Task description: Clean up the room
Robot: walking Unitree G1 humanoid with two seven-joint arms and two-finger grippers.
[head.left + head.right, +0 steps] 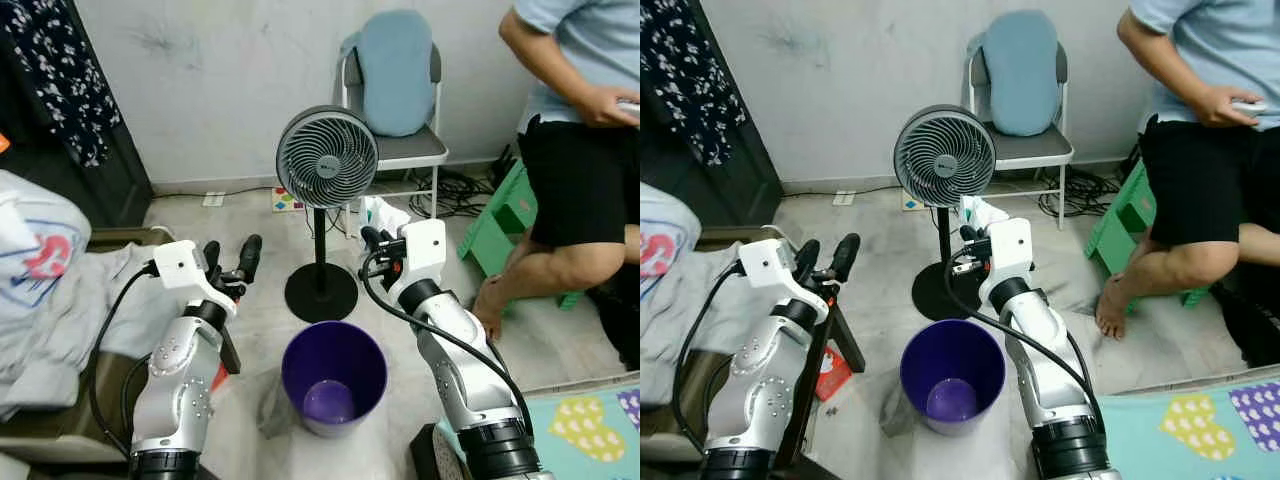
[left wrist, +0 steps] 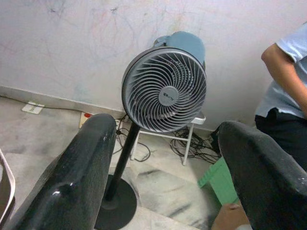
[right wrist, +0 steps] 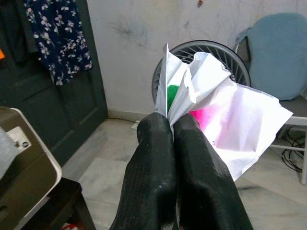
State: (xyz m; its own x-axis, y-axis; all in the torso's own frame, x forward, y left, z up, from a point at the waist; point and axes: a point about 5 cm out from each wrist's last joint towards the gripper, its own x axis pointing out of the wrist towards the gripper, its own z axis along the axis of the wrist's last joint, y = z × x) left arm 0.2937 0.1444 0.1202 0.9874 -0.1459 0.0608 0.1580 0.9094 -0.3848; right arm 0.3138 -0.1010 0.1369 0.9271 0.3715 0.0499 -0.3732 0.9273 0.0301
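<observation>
My right gripper is shut on a crumpled white paper with green and pink print; the paper sticks up from its fingers beside the fan pole. It hangs above and behind the purple waste bin, which stands on the floor between my arms with a little purple at its bottom. My left gripper is open and holds nothing, raised left of the bin. Its two black fingers frame the fan in the left wrist view.
A grey pedestal fan stands just behind the bin. Behind it is a chair with a blue cushion. A person sits at the right by a green stool. Clothes are heaped at the left; a red packet lies on the floor.
</observation>
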